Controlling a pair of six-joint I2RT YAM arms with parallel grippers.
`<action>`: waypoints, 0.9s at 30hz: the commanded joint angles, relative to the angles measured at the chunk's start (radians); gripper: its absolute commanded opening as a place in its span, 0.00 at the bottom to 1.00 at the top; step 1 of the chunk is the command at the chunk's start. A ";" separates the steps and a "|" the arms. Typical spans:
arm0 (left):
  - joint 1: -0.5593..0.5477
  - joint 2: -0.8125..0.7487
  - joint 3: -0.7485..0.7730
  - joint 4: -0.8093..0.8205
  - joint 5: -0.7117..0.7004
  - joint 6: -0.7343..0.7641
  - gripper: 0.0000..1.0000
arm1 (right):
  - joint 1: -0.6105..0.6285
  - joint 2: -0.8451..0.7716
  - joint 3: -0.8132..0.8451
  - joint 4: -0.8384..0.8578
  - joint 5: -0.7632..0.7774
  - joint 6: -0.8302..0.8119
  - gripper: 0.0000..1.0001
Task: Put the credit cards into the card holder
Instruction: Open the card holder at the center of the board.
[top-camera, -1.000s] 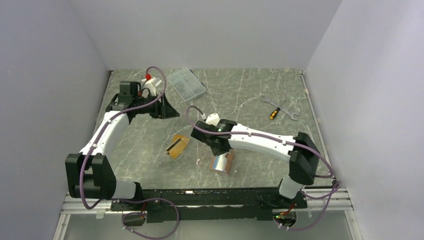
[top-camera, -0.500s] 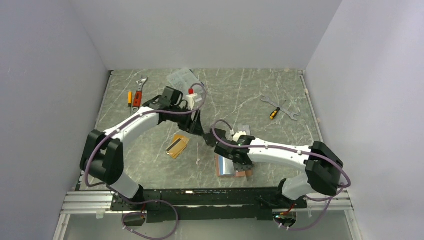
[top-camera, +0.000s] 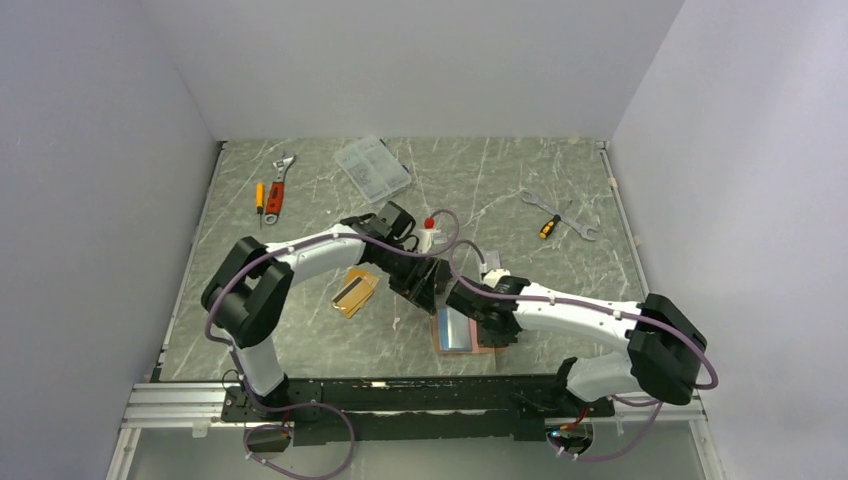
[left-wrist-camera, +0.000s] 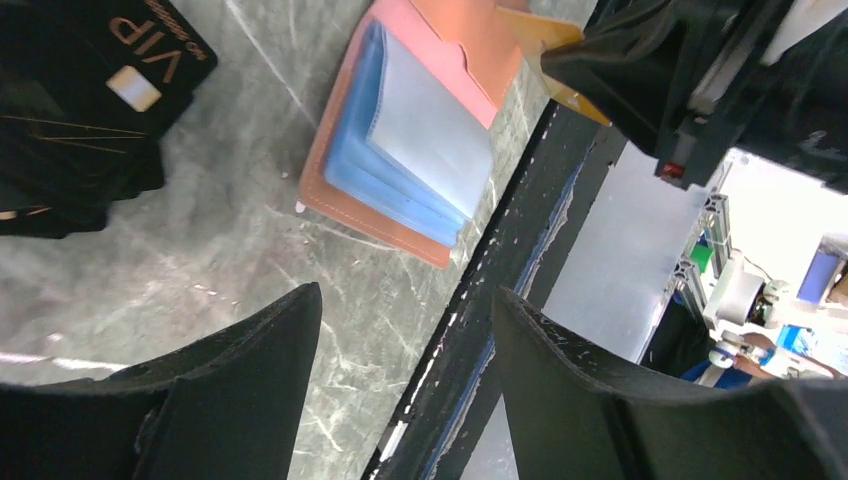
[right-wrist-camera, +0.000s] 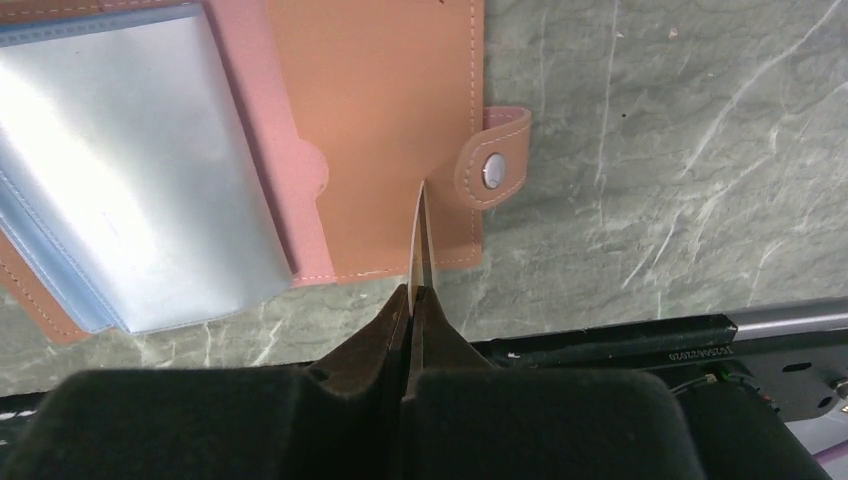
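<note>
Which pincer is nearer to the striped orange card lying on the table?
Left. The left pincer hangs open close beside the striped orange card; the right pincer is farther off, over the card holder, pinching another card.

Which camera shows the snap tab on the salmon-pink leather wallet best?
Right wrist: the snap tab is close and unobstructed. Left wrist shows the pink wallet but not the tab; overhead it's too small to see.

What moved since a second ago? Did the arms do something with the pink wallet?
The left tool swung from farther back to the middle and hangs open beside the card holder. The right tool, shut on a credit card, pulled back toward the near edge, with the card at the holder's edge. The striped card and clear box stayed put.
</note>
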 joint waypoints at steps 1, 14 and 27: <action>-0.039 0.037 0.016 0.013 0.036 -0.013 0.67 | -0.053 -0.026 -0.066 0.061 -0.036 0.021 0.00; -0.041 0.159 0.025 0.019 0.019 -0.019 0.67 | -0.172 -0.071 -0.095 0.092 -0.087 -0.059 0.00; -0.044 0.178 -0.018 0.231 0.077 -0.049 0.69 | -0.204 -0.067 -0.135 0.130 -0.128 -0.063 0.00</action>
